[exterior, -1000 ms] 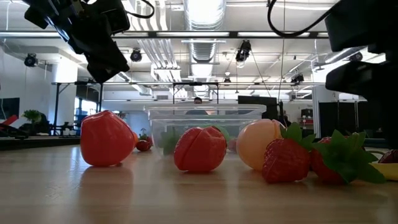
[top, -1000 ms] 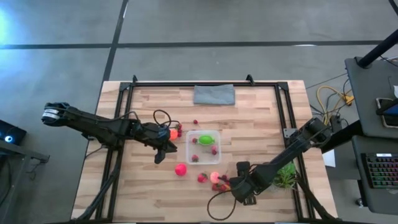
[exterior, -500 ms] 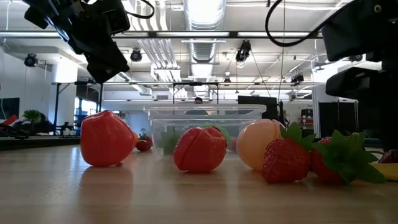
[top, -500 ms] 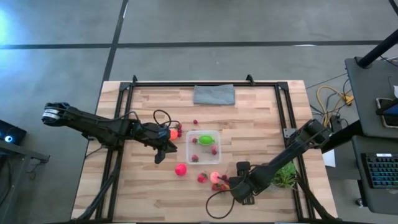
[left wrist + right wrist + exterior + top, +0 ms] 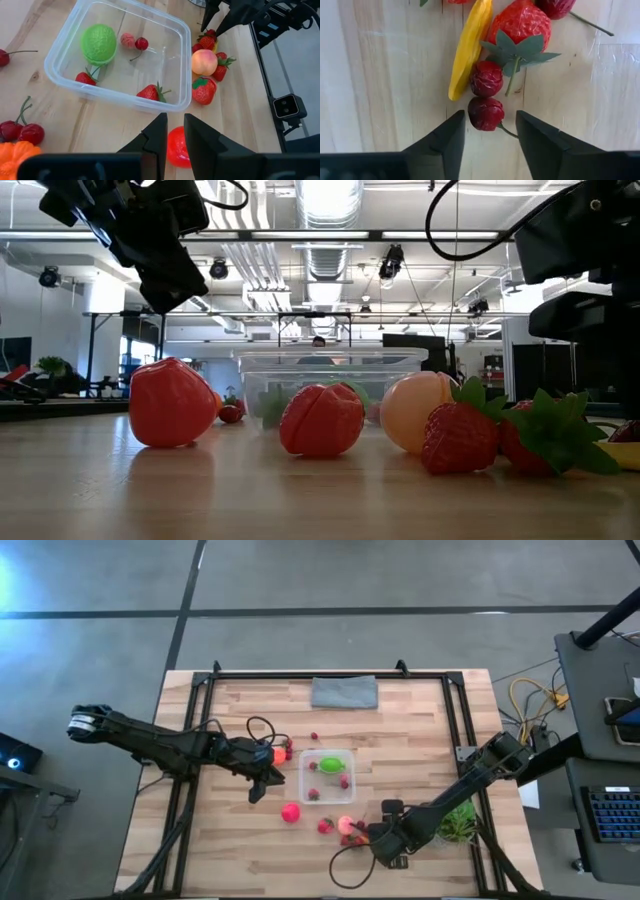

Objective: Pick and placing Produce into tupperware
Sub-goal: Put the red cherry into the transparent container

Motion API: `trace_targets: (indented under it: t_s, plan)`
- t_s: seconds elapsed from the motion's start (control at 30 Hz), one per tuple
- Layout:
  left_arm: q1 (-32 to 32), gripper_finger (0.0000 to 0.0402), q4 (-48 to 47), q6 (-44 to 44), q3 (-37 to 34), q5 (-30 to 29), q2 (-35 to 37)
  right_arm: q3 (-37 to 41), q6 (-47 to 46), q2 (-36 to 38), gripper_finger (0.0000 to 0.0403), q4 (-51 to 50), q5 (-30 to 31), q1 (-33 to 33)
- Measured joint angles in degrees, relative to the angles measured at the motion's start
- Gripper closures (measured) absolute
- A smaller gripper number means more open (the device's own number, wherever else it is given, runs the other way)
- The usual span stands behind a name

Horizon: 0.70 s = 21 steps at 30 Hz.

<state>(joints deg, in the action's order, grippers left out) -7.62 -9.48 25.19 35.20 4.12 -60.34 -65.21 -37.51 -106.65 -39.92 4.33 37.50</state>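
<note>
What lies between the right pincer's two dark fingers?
In the right wrist view, a dark-red berry sits between the right pincer's open fingers, untouched.

Robotics lab: exposed ceiling ducts (image 5: 322, 220)

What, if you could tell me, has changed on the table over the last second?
Only the right claw moved: it closed its fingers partway, and now straddles a dark-red berry lying on the wood, not yet gripped. The left claw stayed shut beside the tupperware, and the produce inside it and on the table did not shift.
</note>
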Motion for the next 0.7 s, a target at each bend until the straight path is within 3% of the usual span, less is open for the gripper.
trace_targets:
  t_s: [0.23, 0.7]
  plan:
    - [0.00, 0.0353, -0.02, 0.00, -0.02, 0.00, 0.00, 0.00, 0.01, 0.00, 0.0287, 0.06, 0.06, 0.00]
    - [0.00, 0.0353, -0.02, -0.02, -0.04, 0.00, 0.00, 0.00, -5.70, 0.69, 0.0322, -0.22, -1.26, -0.02]
